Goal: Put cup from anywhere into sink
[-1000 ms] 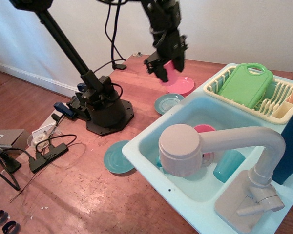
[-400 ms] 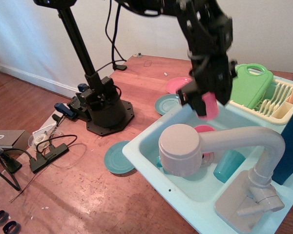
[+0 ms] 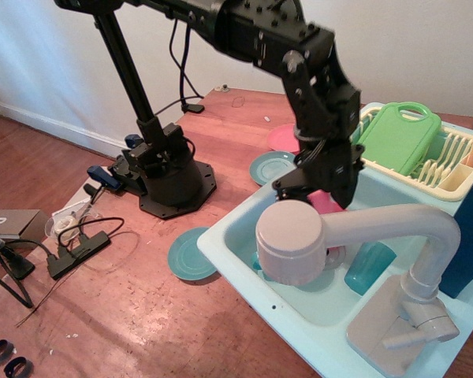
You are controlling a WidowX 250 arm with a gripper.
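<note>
step: lowering the pink cup point(image 3: 325, 201) into the sink point(image 3: 244, 228) basin.
my gripper point(image 3: 319, 191): closed around the cup, just behind the faucet head point(image 3: 290, 241) (cup mostly hidden).
next: i judge it needs a little more descent, then release clear of the teal tumbler point(image 3: 369, 268).

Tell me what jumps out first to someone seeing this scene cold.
The black robot arm dominates, bent down over the pale aqua sink, its gripper low in the basin with the pink cup showing at its tip. In front, the oversized beige-grey faucet hides much of the basin. At the right rear, a bright green board lies on the cream dish rack.
</note>
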